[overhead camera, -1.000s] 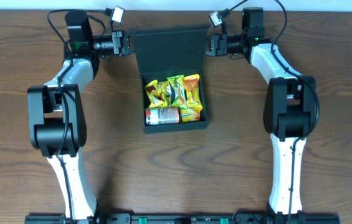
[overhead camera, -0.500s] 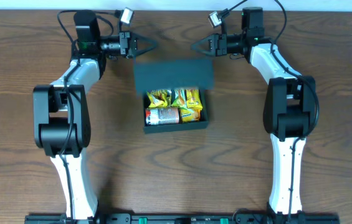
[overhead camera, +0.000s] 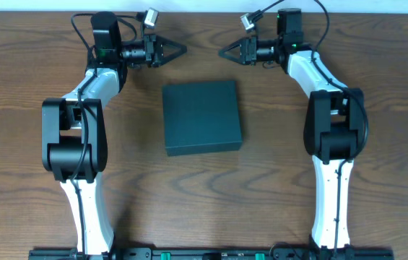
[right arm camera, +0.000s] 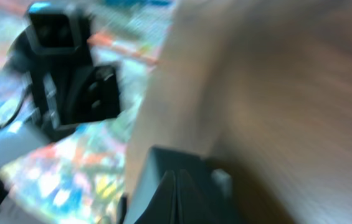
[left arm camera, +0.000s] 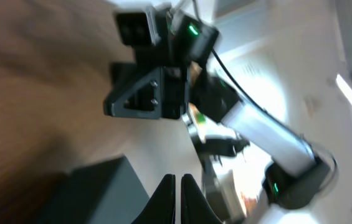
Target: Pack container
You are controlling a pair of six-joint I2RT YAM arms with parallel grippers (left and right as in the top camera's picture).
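The dark teal-green container (overhead camera: 201, 117) sits in the middle of the table with its flap lid down flat, hiding its contents. My left gripper (overhead camera: 180, 50) is shut and empty, above the table behind the container's left back corner. My right gripper (overhead camera: 222, 51) is shut and empty, behind the right back corner, tip pointing at the left one. In the left wrist view the shut fingers (left arm camera: 179, 182) hang beside the container (left arm camera: 101, 196). In the right wrist view the shut fingers (right arm camera: 177, 177) lie over the blurred container (right arm camera: 157, 186).
Brown wooden table (overhead camera: 377, 180) all round the container. Both arm bases stand at the front edge. The back edge of the table runs just behind the two grippers.
The lid, held up at the back a second ago, has dropped shut over the snack packets. Both grippers were already shut and have moved only a little.
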